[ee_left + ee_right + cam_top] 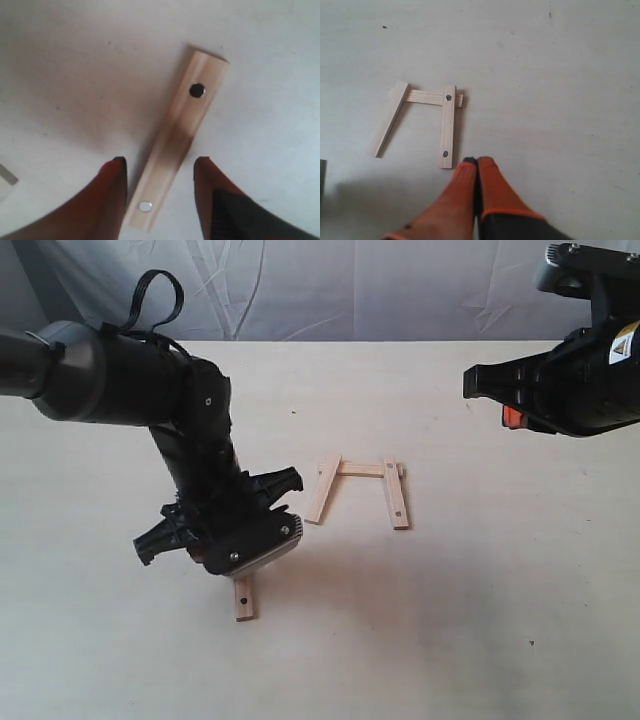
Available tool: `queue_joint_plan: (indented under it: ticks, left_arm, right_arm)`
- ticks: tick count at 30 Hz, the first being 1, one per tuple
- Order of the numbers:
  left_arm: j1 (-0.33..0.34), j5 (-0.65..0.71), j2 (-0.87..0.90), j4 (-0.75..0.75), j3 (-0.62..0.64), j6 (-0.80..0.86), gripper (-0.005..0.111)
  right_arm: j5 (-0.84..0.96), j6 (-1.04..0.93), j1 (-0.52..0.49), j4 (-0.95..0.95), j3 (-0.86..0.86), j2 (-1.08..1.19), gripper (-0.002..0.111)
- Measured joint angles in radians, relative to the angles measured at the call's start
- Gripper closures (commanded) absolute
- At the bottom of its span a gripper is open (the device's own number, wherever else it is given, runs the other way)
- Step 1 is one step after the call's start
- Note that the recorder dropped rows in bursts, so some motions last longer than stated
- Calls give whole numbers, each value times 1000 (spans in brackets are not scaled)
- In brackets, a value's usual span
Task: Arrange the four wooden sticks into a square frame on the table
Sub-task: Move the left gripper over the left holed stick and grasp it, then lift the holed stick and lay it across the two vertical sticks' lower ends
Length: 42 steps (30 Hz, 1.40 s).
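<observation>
One wooden stick (243, 600) lies alone on the table (480, 590), partly hidden under my left gripper (232, 558). In the left wrist view this stick (182, 135) runs between the red fingers (112, 195) of the open left gripper (159, 162); a gap shows on each side. The three other sticks form a U: a slanted left one (323, 489), a far crosspiece (362, 470) and a right one (396, 493) with two dark holes. My right gripper (480, 382) hovers at the right, shut on nothing. Its tips (477, 161) hang well above the table, off to the right of the holed stick (448, 125).
A wrinkled white cloth (350, 285) hangs behind the table's far edge. A few tiny dark specks (531, 644) dot the surface. The left arm's bulky black body (130, 375) reaches in from the left.
</observation>
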Motion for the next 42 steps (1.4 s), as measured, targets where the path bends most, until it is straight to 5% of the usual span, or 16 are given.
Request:
queue_joint_plan:
  ticks: [42]
  left_arm:
    - [-9, -114, -22, 43, 70, 0, 64]
  right_arm:
    - [-18, 0, 0, 26, 0, 0, 108]
